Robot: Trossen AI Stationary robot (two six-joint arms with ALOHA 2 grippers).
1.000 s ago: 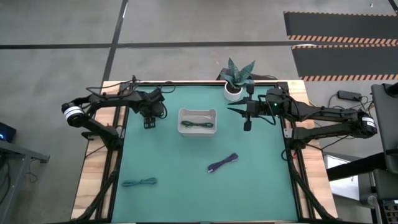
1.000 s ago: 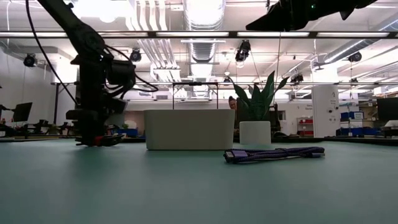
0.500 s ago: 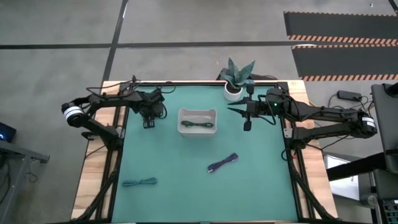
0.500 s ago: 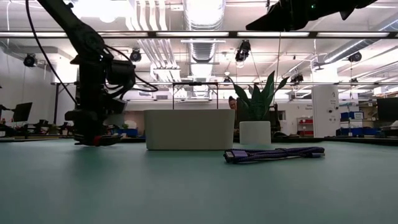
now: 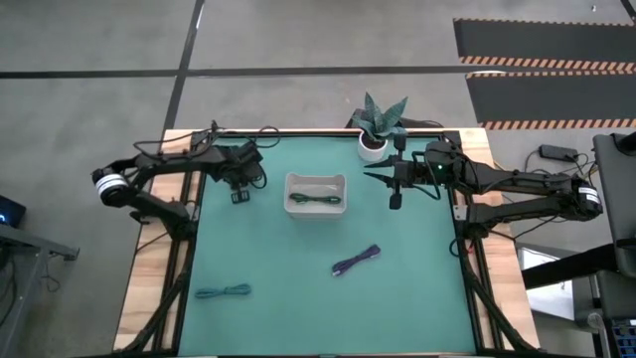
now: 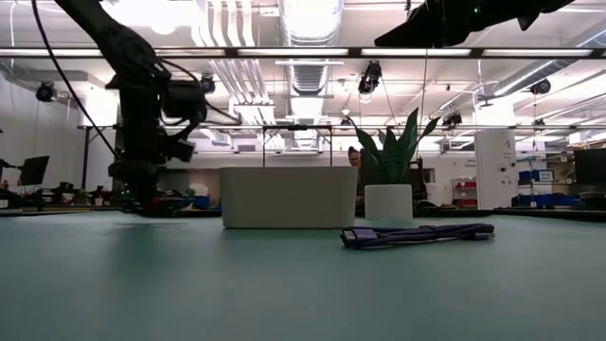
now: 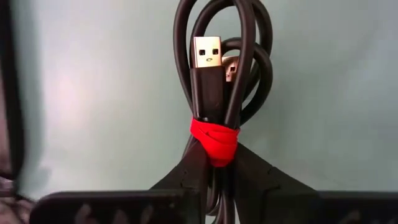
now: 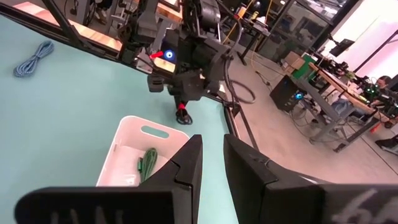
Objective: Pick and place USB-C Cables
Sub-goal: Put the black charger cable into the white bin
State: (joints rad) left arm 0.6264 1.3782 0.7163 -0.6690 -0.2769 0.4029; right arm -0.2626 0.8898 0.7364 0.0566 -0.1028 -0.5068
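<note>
My left gripper (image 5: 238,195) stands at the table's far left, left of the white tray (image 5: 315,180), shut on the red-and-black USB-C cable (image 7: 217,74), a black bundle with a red tie. A dark green cable (image 5: 316,200) lies inside the tray. The purple cable (image 5: 357,261) lies flat on the mat right of centre. Flat near the front left lies the teal cable (image 5: 223,291). My right gripper (image 5: 396,200) hovers right of the tray, its fingers a narrow gap apart with nothing between them (image 8: 212,158). My left gripper pinches the black bundle between its two fingers, just behind the red tie (image 7: 215,142), at the end away from the plugs. The fingers (image 7: 186,177) come from above, pointing down. The loops and plugs reach out past the fingertips. Whether the bundle is clear of the mat, I cannot tell.
A potted plant (image 5: 379,124) stands at the far edge, behind the tray's right side. The green mat (image 5: 298,318) is bare between the tray, the purple cable and the teal cable. Beyond the table lies a workshop room.
My left gripper has shut on the red-and-black cable and risen slightly, and its arm has drawn a little toward the table's left edge. My right gripper has kept still.
</note>
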